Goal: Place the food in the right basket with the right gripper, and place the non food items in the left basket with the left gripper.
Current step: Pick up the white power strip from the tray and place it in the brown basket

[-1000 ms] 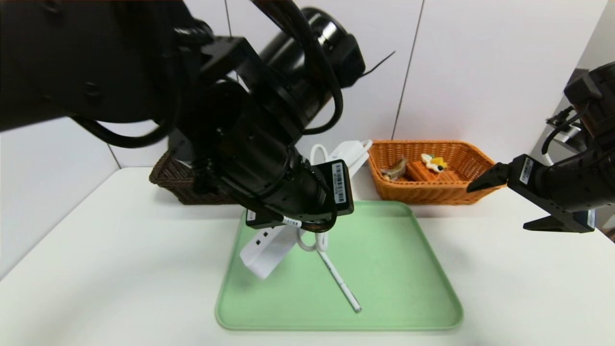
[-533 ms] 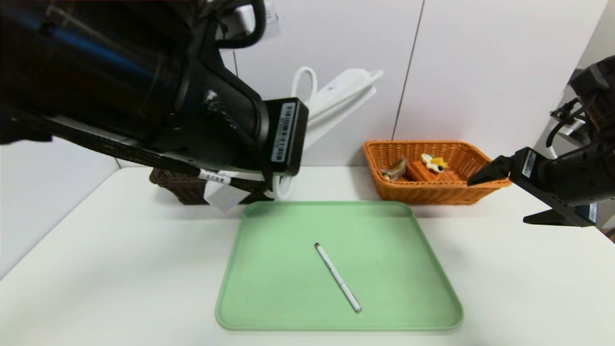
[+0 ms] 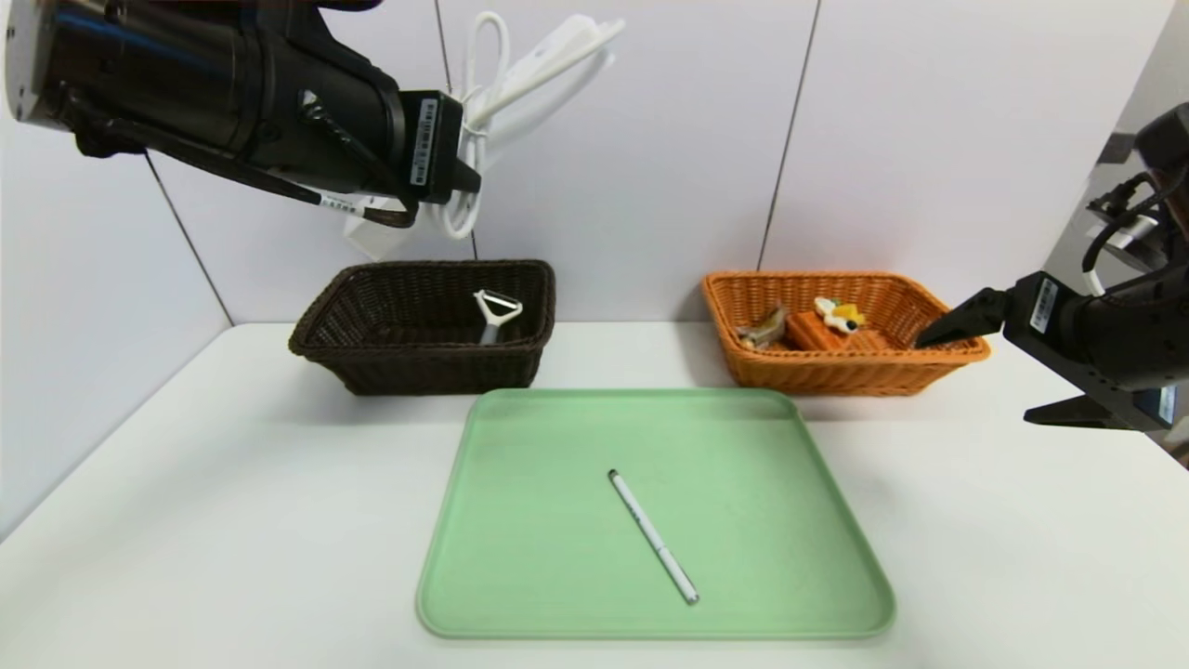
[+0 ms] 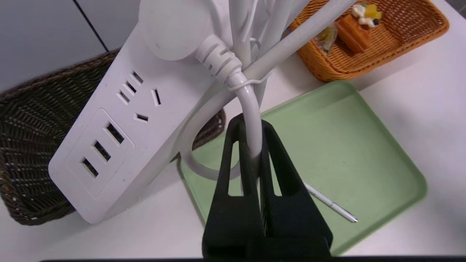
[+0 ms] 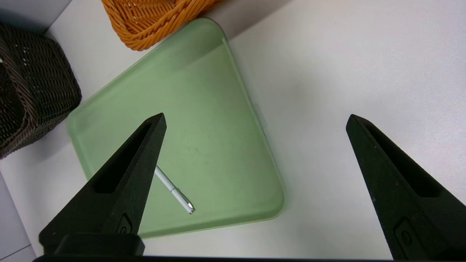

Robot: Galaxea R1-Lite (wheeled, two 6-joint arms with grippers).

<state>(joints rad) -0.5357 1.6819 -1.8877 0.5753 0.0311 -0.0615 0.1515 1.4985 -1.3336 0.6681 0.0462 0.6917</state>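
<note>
- My left hand (image 4: 251, 145) is raised high at the far left, above the left basket (image 3: 423, 327). Its fingers are clamped on the white cord of the power strip (image 4: 120, 131), not on the strip's body.
- Because I hold it by the cord, the strip hangs tilted, its sockets facing the wrist camera. I judge it could swing or slip while I lower it.
- The left basket, dark brown wicker, sits on the counter (image 3: 186, 502) at the far left. A peeler (image 3: 495, 314) with a white head already lies inside, near its right wall.
- The right basket (image 3: 841, 327), orange wicker, sits at the far right. It holds the cake wedge (image 3: 822, 327) and the wrapped snack (image 3: 762, 327), so the food looks sorted.
- My right hand (image 5: 255, 120) hovers at the right edge, near the orange basket, with its fingers spread wide apart and nothing held. It appears idle.
- A green tray (image 3: 520, 557) lies in the near middle of the counter. Only the slim white pen (image 3: 652, 536) is left on it, lying diagonally.
- My judgement: the strip goes down into the dark basket next, then the pen.
</note>
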